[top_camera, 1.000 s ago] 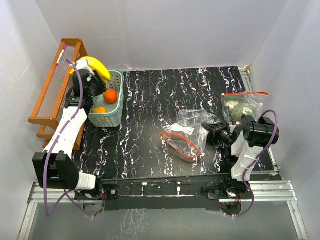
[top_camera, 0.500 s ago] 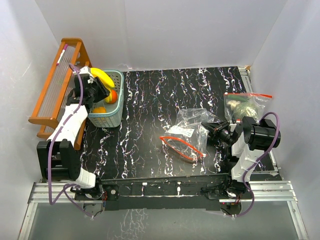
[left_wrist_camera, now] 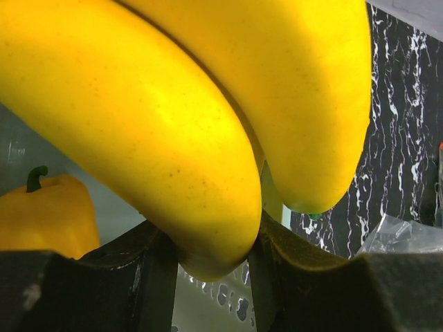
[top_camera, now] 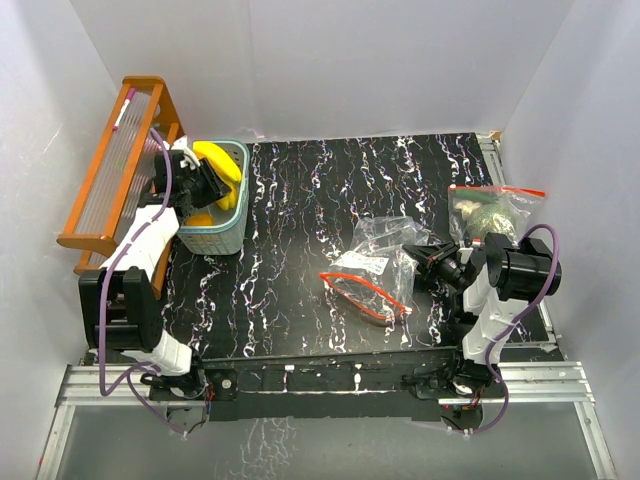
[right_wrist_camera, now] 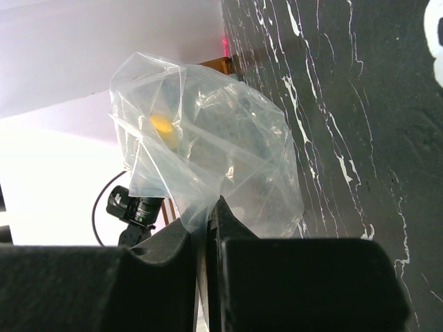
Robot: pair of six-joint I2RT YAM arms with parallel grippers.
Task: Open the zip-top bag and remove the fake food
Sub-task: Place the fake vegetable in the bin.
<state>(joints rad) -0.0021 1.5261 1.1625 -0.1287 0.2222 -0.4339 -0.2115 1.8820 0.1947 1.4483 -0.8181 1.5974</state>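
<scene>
Your left gripper (left_wrist_camera: 211, 271) pinched the banana bunch (left_wrist_camera: 173, 124), lying 10-to-4 o'clock above the teal basket's (top_camera: 215, 240) 12 o'clock end; your right gripper (right_wrist_camera: 208, 232) pinched the zip-top bag (right_wrist_camera: 221, 152).

Black marbled table (top_camera: 300, 220): teal basket (top_camera: 215, 238) far left, open clear bag (top_camera: 380, 240) centre-right, filled bag (top_camera: 485, 212) right.

A teal slatted basket (top_camera: 226, 236) is sitting at the far left corner of a black, white-veined table (top_camera: 300, 200), just beside an orange-brown wooden rack (top_camera: 100, 190) standing along the left wall; a slim white pen (top_camera: 122, 110) is lying near the rack's far end; plain white panels (top_camera: 350, 60) are enclosing the scene; a metal rail (top_camera: 560, 380) is running along the near edge.
</scene>
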